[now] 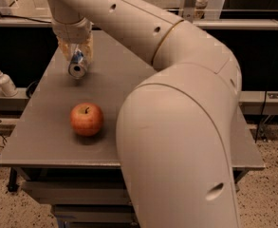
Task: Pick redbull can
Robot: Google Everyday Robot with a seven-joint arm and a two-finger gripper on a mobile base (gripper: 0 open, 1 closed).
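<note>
Pinching the redbull can (77,66) in the jaws, low over the far left of the tabletop (39,108), with its silver end facing the camera (well apart from the apple (87,119), nearer the front).

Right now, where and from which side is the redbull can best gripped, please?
Across its slim mid-body, from above: the redbull can points a silver end at the camera, long sides exposed. The gripper, far-left over the table, straddles it so.
</note>
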